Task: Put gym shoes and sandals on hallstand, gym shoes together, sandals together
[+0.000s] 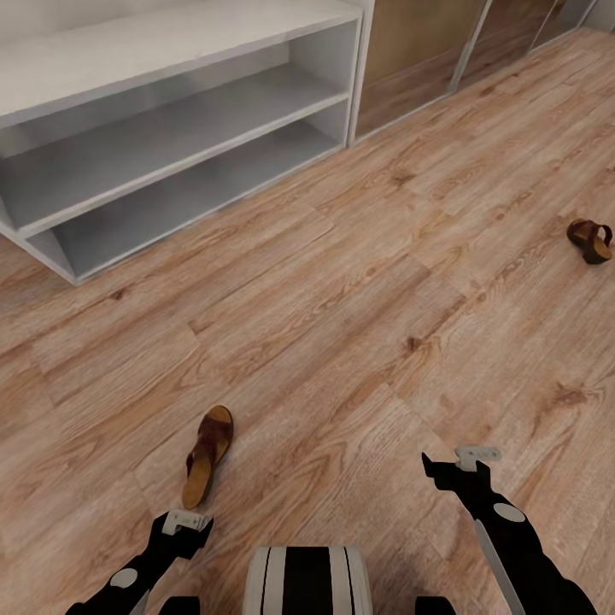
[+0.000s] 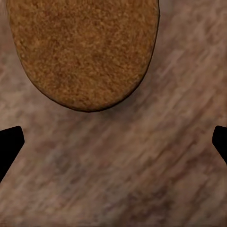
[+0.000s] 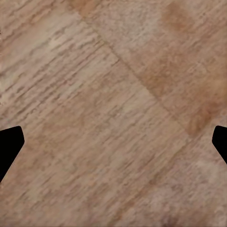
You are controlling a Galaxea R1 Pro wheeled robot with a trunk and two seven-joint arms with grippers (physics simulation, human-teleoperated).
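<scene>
- Our left gripper (image 1: 182, 523) hangs just beyond the heel of the near sandal (image 1: 209, 455), which lies flat on the corridor floor (image 1: 359, 342), toe pointing toward the rack. In the left wrist view the tan footbed (image 2: 85, 52) sits ahead of the fingers, whose tips stand wide apart at the frame's edges – spread, with nothing between them.
- Our right gripper (image 1: 453, 465) hovers over bare planks with its fingers (image 3: 10, 142) likewise spread and empty.
- The second sandal (image 1: 590, 240) lies well apart, far out on our right, so it will need a separate reach, perhaps a move of the base. No gym shoes show here.
- Risk one: the sandal is thin and flat. We judge that closing on it from above could scrape the fingertips on the floor, or push the sole away rather than pinch it.
- Risk two: a grip on the heel alone may let the toe droop and catch the rack's edge on the way in.
- Risk three: the woven straps (image 1: 212, 437) look soft – a hold there may slip.
- The hallstand (image 1: 171, 145) stands ahead on our left, pale grey-white, with two open tiers that look bare from here. A sandal dropped short would land on the floor, not the rack.
- The floor is light brown wood-grain laminate, smooth-looking, so we expect shoes to slide on it. Beyond the rack run framed panels (image 1: 418, 60), perhaps sliding doors.
</scene>
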